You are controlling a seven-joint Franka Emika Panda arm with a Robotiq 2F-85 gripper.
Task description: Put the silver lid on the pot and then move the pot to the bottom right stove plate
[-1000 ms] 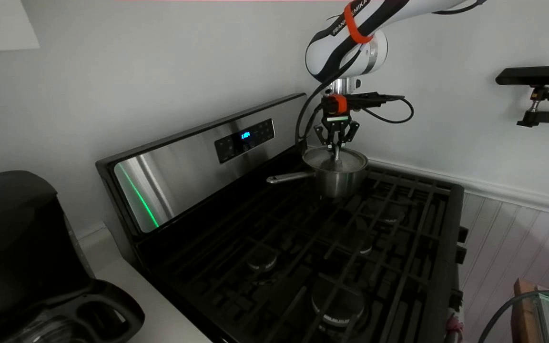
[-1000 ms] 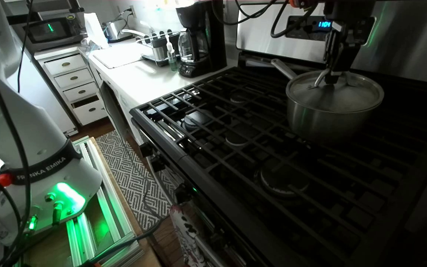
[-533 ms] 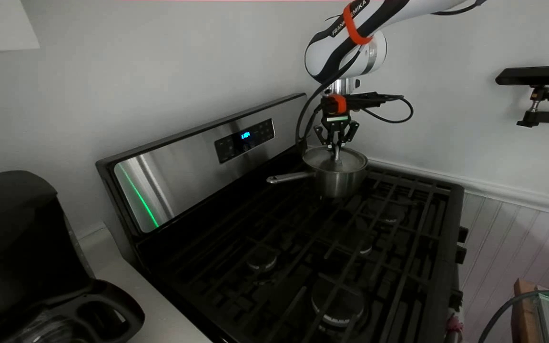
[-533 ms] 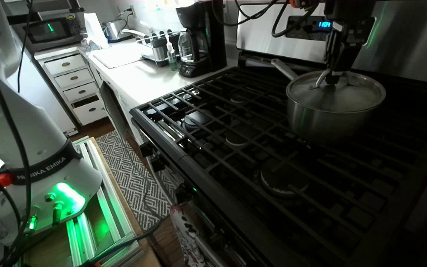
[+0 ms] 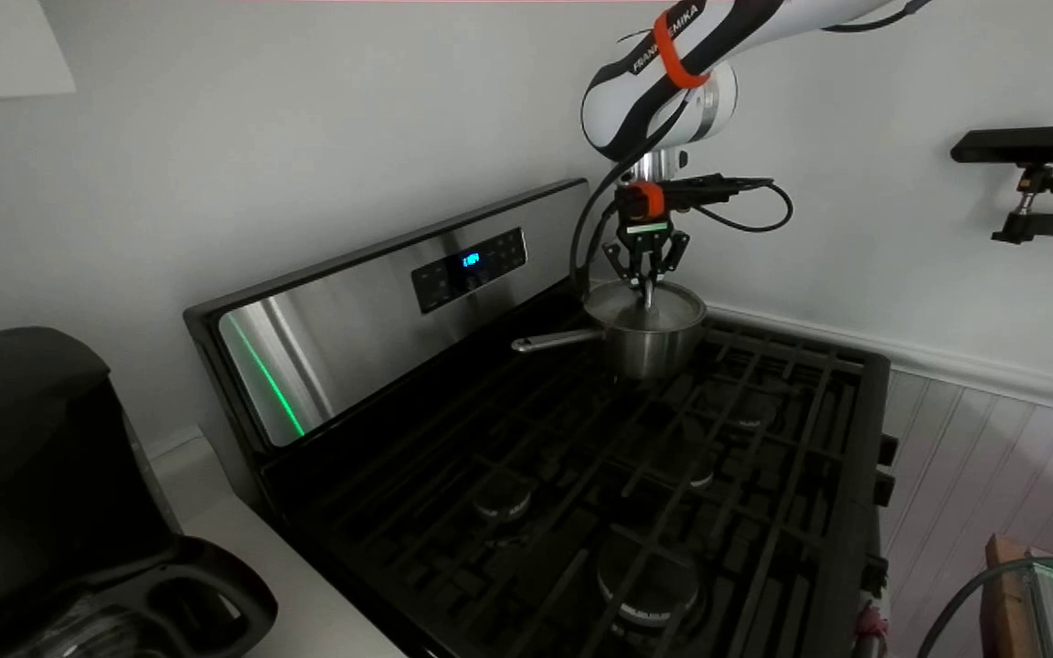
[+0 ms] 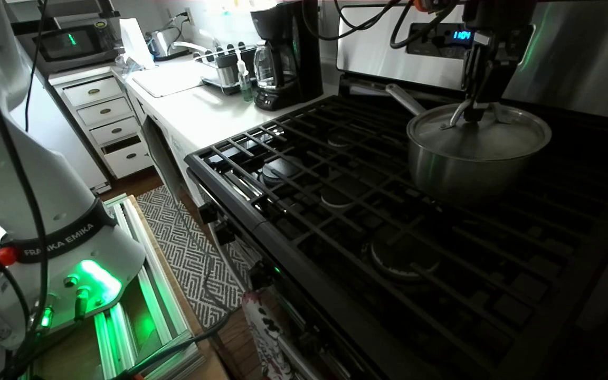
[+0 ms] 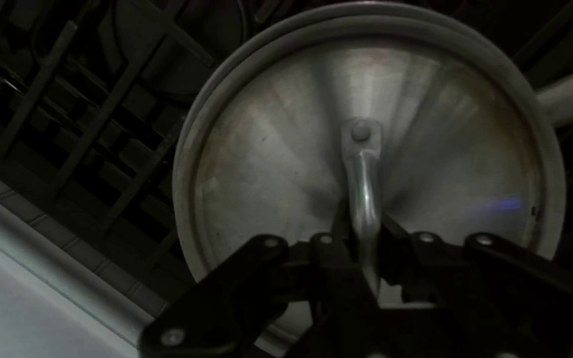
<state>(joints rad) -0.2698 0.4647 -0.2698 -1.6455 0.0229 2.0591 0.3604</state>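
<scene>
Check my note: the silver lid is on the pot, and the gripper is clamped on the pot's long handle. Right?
Not the long handle: the wrist view shows the gripper clamped on the looped handle of the silver lid. The lid is indeed on the pot.

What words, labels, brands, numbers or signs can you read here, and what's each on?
"FRANKA EMIKA": robot's base, partly behind a cable.
"FRANK… EMIKA": arm, orange band between.
"1104": stove's clock display.
"offee": coffee maker, cut off at the left edge.
Too small or blurred: microwave display, yellow microwave badge, control-panel markings.
</scene>
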